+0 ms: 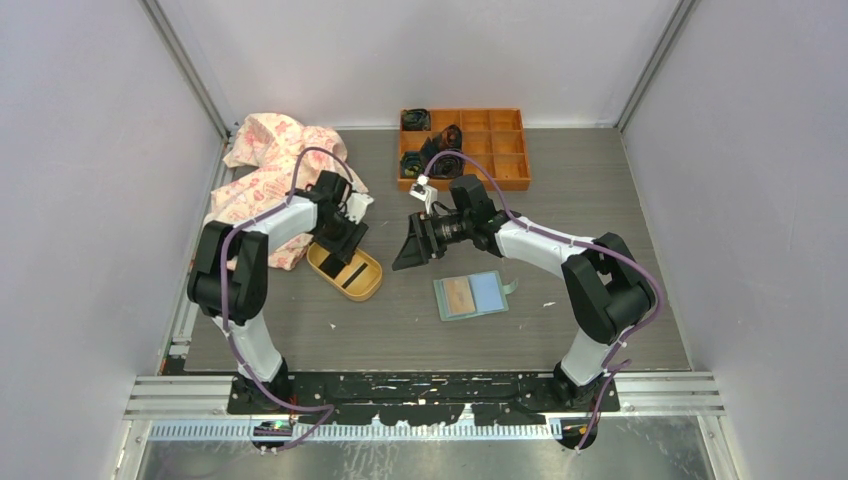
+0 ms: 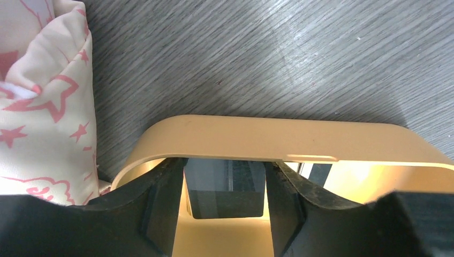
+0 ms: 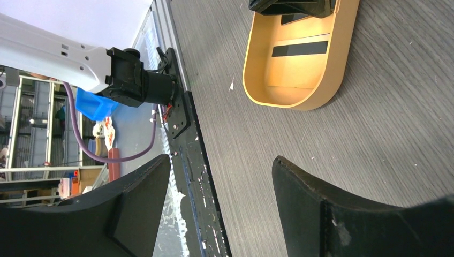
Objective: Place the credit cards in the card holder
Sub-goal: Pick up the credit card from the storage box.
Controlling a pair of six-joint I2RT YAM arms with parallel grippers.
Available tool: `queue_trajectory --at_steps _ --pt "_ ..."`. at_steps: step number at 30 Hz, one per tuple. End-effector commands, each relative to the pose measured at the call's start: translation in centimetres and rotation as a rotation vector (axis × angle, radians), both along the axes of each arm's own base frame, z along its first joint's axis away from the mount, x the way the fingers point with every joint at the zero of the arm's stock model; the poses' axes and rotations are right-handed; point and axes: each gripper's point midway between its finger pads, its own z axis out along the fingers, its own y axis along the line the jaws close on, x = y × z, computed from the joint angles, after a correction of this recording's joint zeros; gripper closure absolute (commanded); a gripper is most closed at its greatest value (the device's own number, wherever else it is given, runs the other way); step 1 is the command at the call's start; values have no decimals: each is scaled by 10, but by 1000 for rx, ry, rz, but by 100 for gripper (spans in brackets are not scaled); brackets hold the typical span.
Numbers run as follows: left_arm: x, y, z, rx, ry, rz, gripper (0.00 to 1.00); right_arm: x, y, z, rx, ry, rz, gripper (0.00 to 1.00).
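The card holder (image 1: 471, 296) lies open flat on the table at mid front, with an orange card in its left sleeve and a bluish one in its right. My left gripper (image 1: 340, 240) reaches down into the yellow-orange oval dish (image 1: 345, 272). In the left wrist view its jaws (image 2: 225, 171) are closing on the two side edges of a dark credit card (image 2: 225, 201), just inside the dish rim (image 2: 267, 139). Another card with a dark stripe (image 3: 300, 49) lies in the dish (image 3: 300, 96). My right gripper (image 1: 408, 250) (image 3: 219, 176) is open and empty, above the table, right of the dish.
A pink-patterned cloth (image 1: 270, 170) (image 2: 43, 107) lies bunched at the back left, touching the dish. An orange compartment tray (image 1: 505, 150) with black items in it stands at the back centre. The table's left rail (image 3: 176, 107) runs well to the left of the dish.
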Motion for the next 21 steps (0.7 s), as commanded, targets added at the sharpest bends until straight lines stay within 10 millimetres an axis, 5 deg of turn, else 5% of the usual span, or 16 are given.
queue_trajectory --at_steps 1,21 --pt "-11 -2 -15 6 70 -6 51 7 5 20 53 -43 10 25" --pt "-11 -10 25 -170 10 -12 58 6 25 23 42 -74 16 25"
